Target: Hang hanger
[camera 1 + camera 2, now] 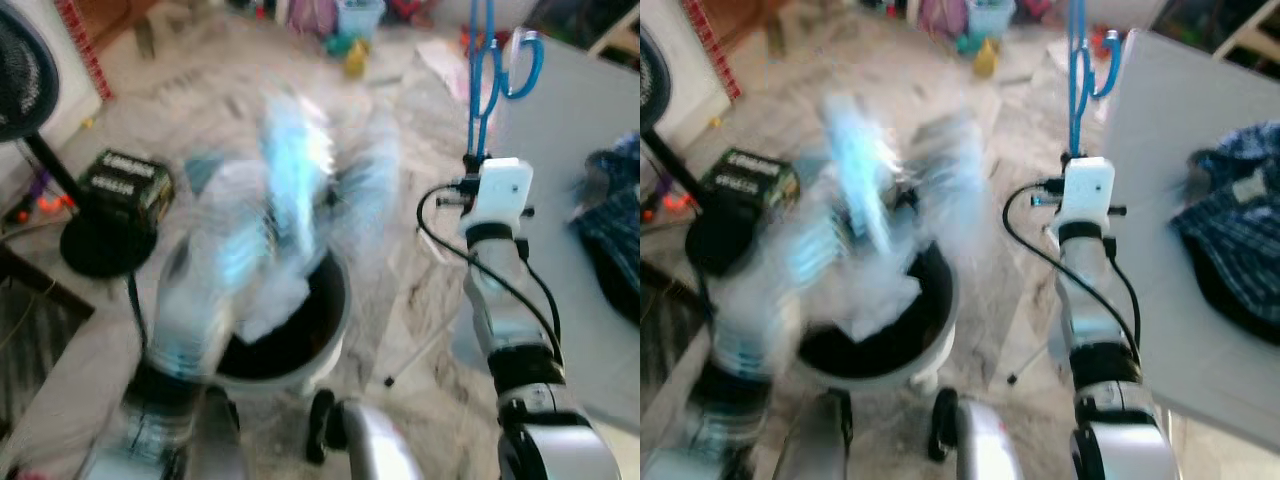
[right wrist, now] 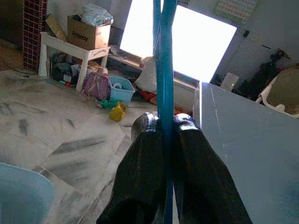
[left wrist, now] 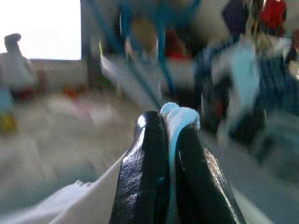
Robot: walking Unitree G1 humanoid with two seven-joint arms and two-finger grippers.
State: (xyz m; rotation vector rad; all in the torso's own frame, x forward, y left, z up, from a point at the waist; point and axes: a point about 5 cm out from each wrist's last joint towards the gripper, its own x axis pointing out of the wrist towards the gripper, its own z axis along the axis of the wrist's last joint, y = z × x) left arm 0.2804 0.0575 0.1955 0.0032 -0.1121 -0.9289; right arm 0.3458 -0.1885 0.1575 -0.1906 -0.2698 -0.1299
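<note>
Right hand (image 2: 163, 126) around blue hanger (image 2: 163, 56)

Daylit room; window (image 2: 205, 42) glare blown white; left arm (image 1: 210, 290) smeared by motion blur.

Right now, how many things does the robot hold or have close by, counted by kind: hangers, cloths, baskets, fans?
Hangers: 1, blue hanger, in the right gripper, jaws shut on it.
Cloths: 2, pale cloth in the left gripper, blurred by motion; blue checked cloth on the grey board.
Baskets: 1, white basket.
Fans: 1, black fan.
Total: 5.
</note>
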